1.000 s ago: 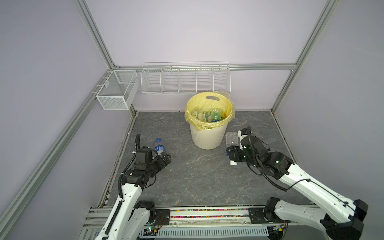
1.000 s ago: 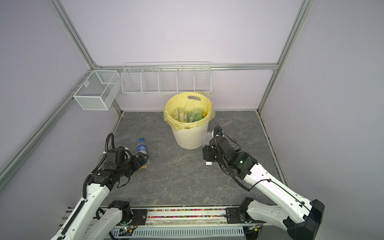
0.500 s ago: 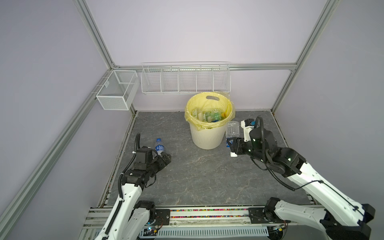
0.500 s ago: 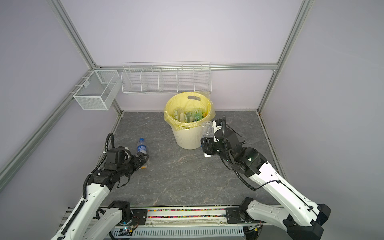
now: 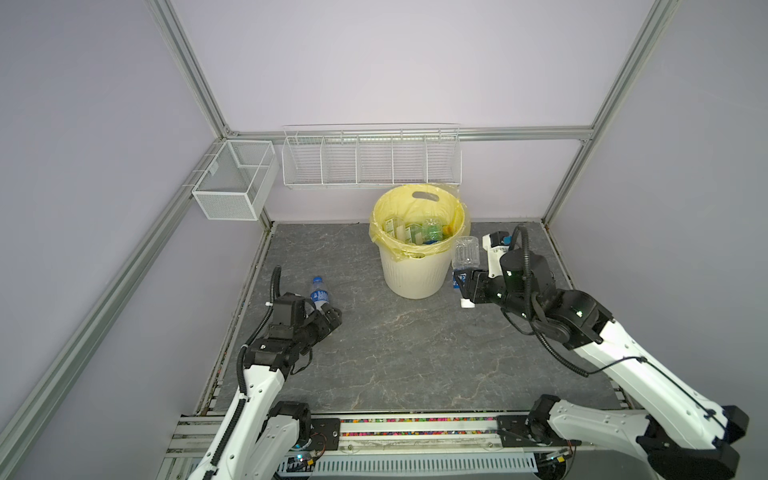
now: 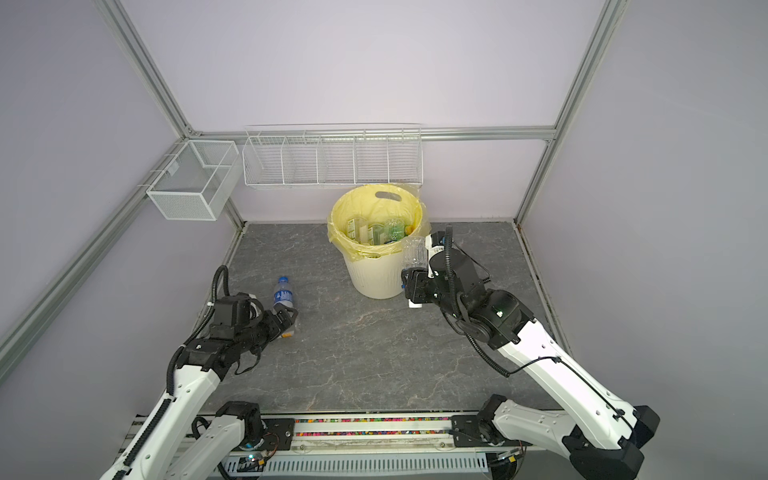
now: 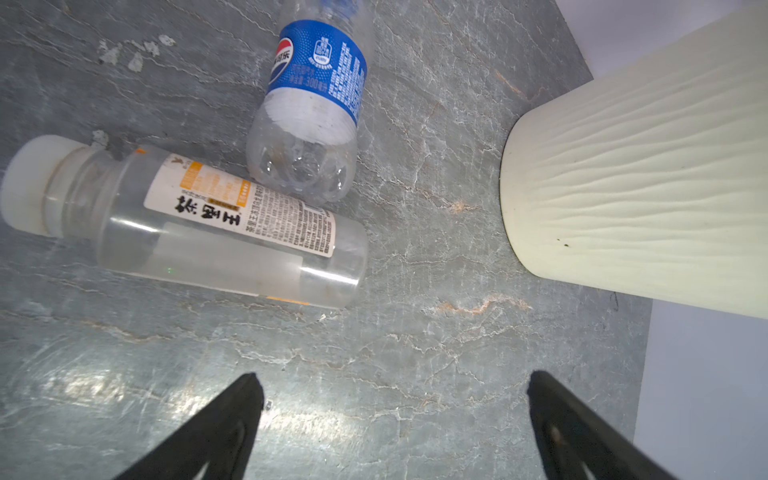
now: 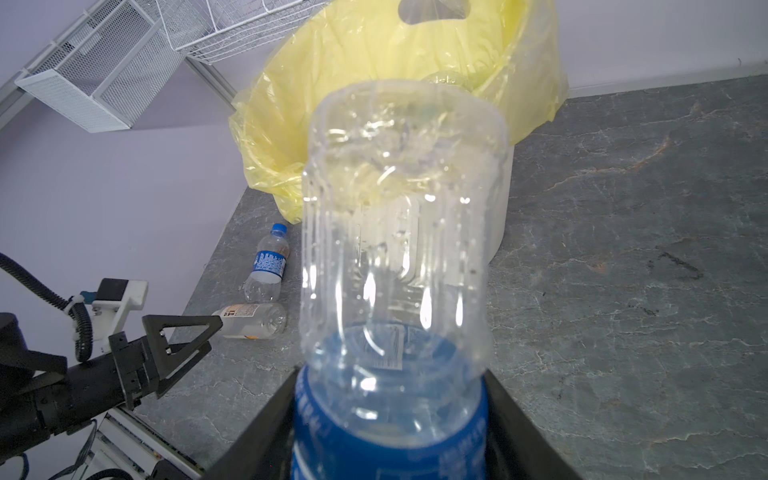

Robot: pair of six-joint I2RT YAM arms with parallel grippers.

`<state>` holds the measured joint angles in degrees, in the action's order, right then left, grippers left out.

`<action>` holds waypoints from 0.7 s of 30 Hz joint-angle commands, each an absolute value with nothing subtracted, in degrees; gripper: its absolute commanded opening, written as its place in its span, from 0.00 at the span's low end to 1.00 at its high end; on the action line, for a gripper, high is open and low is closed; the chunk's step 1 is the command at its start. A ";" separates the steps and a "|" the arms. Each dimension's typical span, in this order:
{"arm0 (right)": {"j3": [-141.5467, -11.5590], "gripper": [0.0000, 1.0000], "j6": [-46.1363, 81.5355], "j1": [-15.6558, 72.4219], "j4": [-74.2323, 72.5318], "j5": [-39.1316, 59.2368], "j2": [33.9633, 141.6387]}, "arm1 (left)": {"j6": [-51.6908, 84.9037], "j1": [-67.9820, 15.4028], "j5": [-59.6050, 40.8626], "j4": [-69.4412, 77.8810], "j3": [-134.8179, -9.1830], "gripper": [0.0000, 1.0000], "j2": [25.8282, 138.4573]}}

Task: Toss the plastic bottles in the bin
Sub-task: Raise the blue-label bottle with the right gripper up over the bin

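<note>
Right end effector (image 8: 388, 432) clasping bottle (image 8: 395, 249) beside bin (image 5: 415, 274), wire baskets (image 5: 371, 162) behind

gripped clear blue-labelled plastic bottle (image 8: 395, 257): cap cut off, right wrist view | floor-lying clear blue-labelled bottle (image 7: 309, 108): cap cut by edge, left wrist view | white-capped clear orange-labelled bottle (image 6: 287, 332): mostly hidden behind left gripper (image 6: 284, 319) in a top view

White mesh basket (image 5: 227, 200) hung at left; divided wire rack (image 5: 371, 166) along back; grey marbled tabletop (image 5: 415, 353) below
</note>
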<state>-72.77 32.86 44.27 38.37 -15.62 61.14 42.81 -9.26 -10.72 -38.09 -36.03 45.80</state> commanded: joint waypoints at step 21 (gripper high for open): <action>-121.87 0.88 23.93 33.34 44.52 -11.47 99.55 | 42.44 -8.88 -6.90 -41.05 -40.22 0.99 47.58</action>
<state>-120.16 25.21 33.47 40.84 -12.88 100.68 41.80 -9.26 -7.92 -39.62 -37.91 48.16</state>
